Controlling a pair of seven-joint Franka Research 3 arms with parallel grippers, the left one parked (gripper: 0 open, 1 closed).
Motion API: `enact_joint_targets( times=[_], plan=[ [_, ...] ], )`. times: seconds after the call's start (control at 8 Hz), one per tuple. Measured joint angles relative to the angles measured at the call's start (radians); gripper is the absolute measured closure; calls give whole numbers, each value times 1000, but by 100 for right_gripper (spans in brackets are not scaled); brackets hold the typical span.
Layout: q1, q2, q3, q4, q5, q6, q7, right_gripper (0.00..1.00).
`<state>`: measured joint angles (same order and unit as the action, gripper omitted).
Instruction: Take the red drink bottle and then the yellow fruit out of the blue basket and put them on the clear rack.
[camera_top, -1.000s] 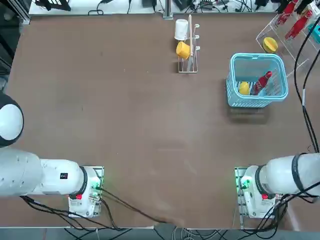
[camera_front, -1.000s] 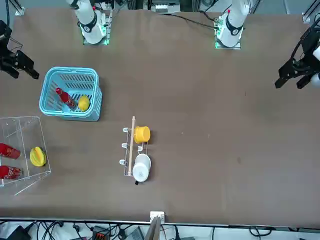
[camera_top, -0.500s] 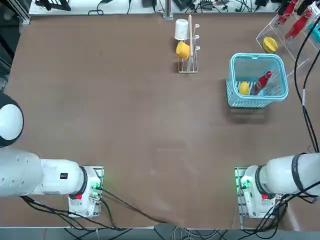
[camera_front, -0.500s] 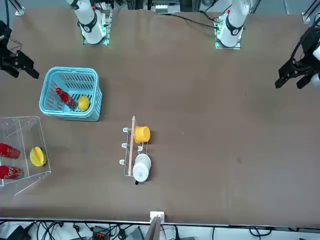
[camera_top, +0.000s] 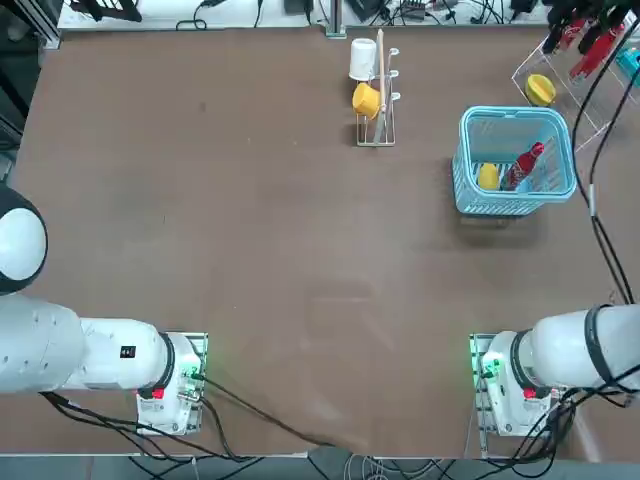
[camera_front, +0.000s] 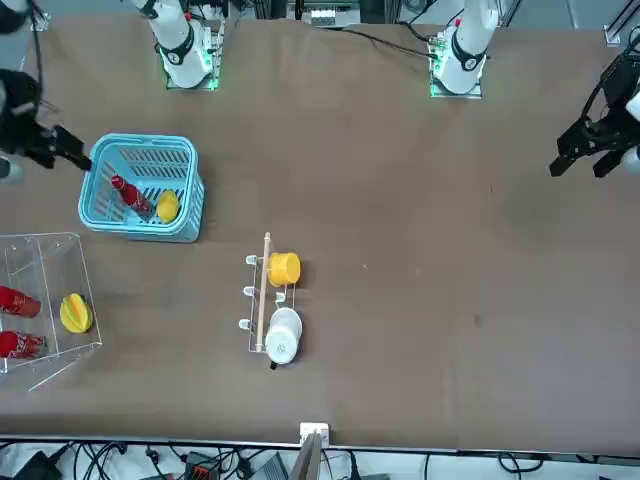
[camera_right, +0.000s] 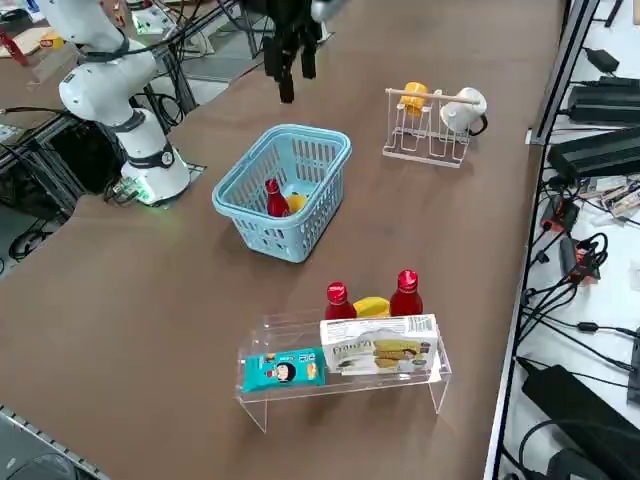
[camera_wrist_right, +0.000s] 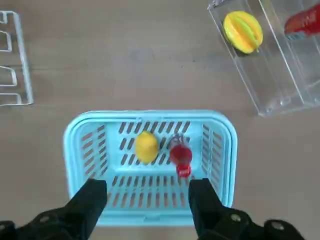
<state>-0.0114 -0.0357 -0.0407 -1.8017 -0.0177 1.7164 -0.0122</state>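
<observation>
**Right gripper poised above the blue basket, jaws spread and empty**

The right gripper hangs in the air over the blue basket, pointing down, its jaws released wide with nothing between them. In the wrist view the two black fingers frame the basket's near rim, apart from it. From the right side the gripper shows as a dark shape above and behind the basket.

The red drink bottle stands tilted inside the basket, cap toward the wrist camera, and the yellow fruit lies on the slatted floor just beside it. In the top view the bottle leans across the basket's middle with the fruit at its left.

The clear rack stands on the brown table near the basket, toward the table's right far corner. It already holds two red bottles, a ridged yellow fruit between them, and flat snack packets on its lower step.

Further along the far side of the table, a wire cup stand carries a yellow cup and a white cup.
</observation>
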Motion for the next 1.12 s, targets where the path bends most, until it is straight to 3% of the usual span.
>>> enact_joint_targets(
  times=[0.25,0.62,1.12],
  plan=[
    [-2,-17,-3,-166,-22,160,-41,0],
    [-38,-50,-6,-348,-30,299,-119,0],
    [-82,-82,-9,-481,-30,403,-177,0]
  ],
)
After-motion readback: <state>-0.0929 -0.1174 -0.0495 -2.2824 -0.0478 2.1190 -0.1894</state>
